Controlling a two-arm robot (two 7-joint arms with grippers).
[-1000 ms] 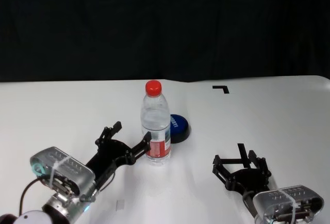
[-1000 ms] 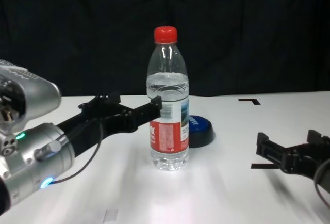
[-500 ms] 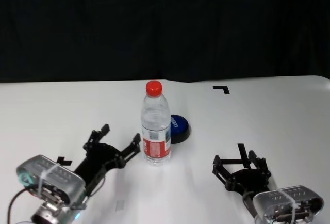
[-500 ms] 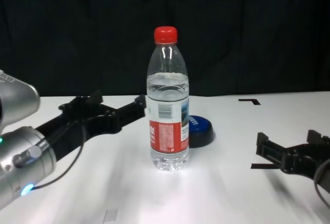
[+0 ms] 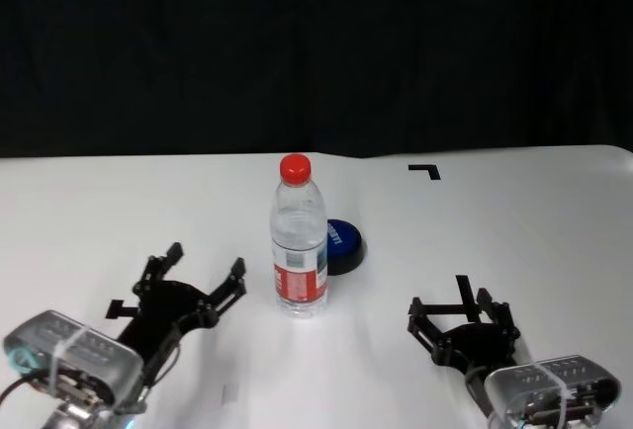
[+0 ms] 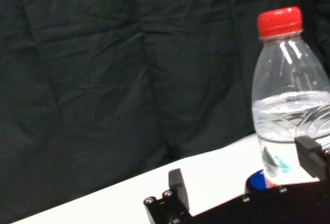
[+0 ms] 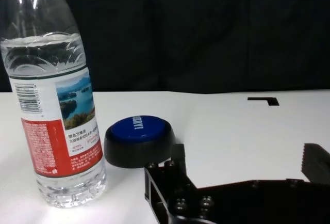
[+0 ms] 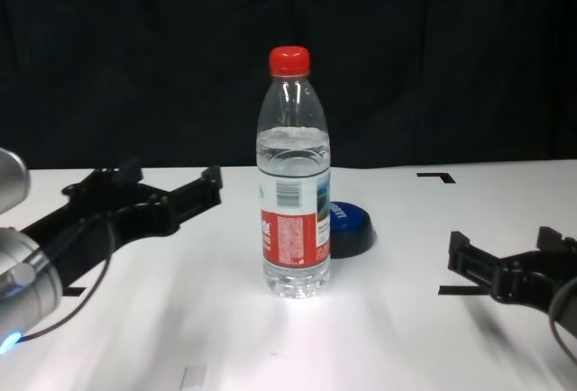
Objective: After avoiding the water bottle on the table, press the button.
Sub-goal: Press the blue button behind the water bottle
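The water bottle (image 5: 299,241), clear with a red cap and a red, white and blue label, stands upright mid-table (image 5: 534,221). Just behind it to the right sits the low blue button (image 5: 344,243). My left gripper (image 5: 206,263) is open and empty, a short way left of the bottle and apart from it. My right gripper (image 5: 450,302) rests open and empty near the front right. In the chest view the bottle (image 8: 295,184) partly hides the button (image 8: 352,227), with the left gripper (image 8: 171,175) at left. The right wrist view shows the bottle (image 7: 51,105) and the button (image 7: 138,137).
A black corner mark (image 5: 425,170) lies at the back right, and another black mark (image 5: 463,281) sits just beyond the right gripper. A dark curtain (image 5: 316,53) closes off the far side of the table. Open white tabletop lies to the right of the button.
My left gripper has drawn back to the left and toward me, from touching distance of the bottle to well clear of it. The bottle, button and right arm have not moved.
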